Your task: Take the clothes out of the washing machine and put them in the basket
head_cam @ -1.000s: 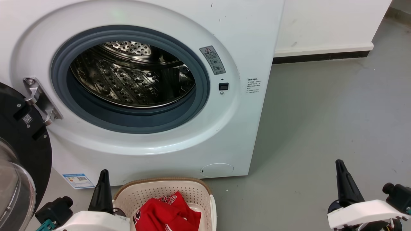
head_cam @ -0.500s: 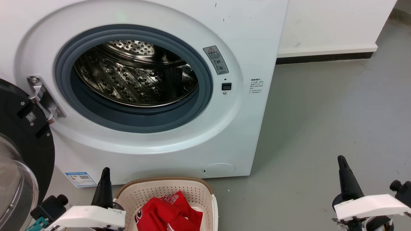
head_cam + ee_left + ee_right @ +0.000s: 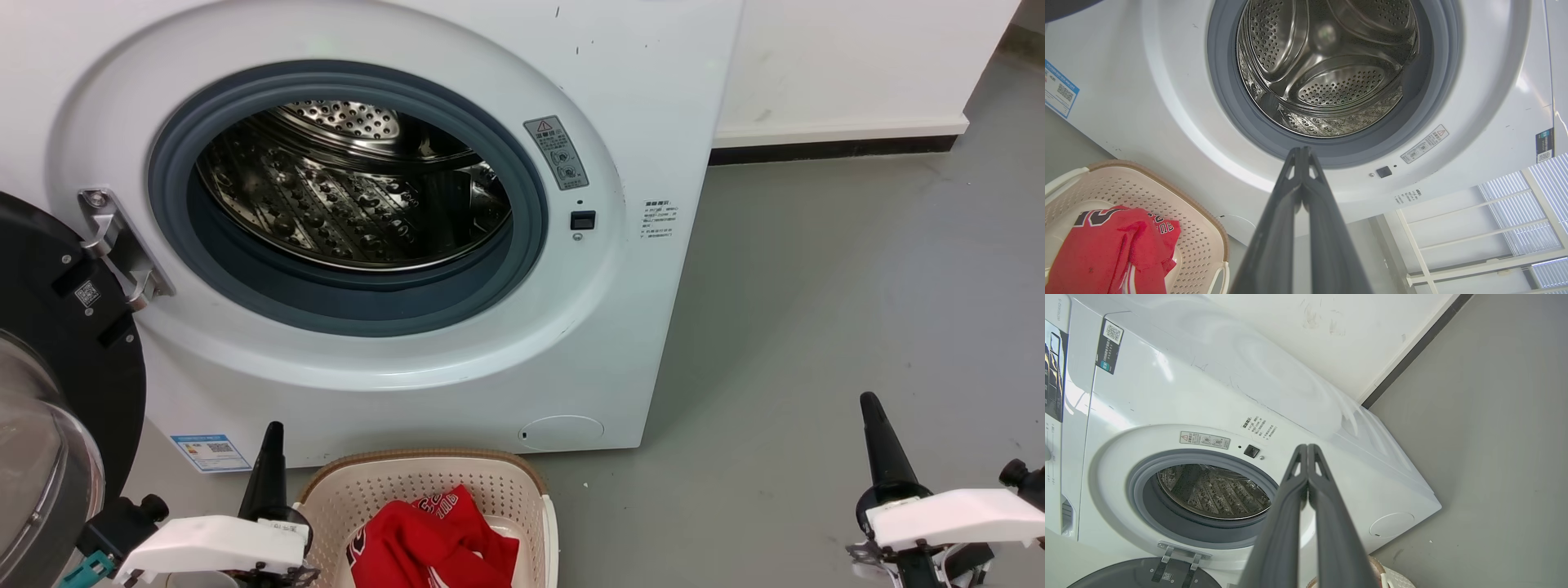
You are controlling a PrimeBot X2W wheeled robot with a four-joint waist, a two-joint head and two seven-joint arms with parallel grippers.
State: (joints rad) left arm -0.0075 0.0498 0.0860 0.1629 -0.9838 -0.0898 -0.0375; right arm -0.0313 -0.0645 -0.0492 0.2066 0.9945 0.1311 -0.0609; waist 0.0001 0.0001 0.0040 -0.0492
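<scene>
The white washing machine [image 3: 637,98] stands with its door swung open; its steel drum [image 3: 351,196] shows bare metal inside. Red clothes [image 3: 433,543] with white lettering lie in the cream basket [image 3: 424,469] on the floor before the machine. In the left wrist view the clothes [image 3: 1106,253] sit in the basket [image 3: 1200,245] at lower left. My left gripper [image 3: 274,429] is shut, holding nothing, just left of the basket; its fingers [image 3: 1301,153] touch. My right gripper [image 3: 867,400] is shut too, over bare floor far to the right, its fingers [image 3: 1306,448] pressed together.
The black-framed glass door [image 3: 57,392] hangs open at the left, close beside my left arm. Grey floor [image 3: 857,286] stretches to the right of the machine up to a white wall [image 3: 841,65] with a dark skirting strip.
The whole head view has shifted slightly right and up, so the camera moved. Both grippers sit a little higher in view and stay shut.
</scene>
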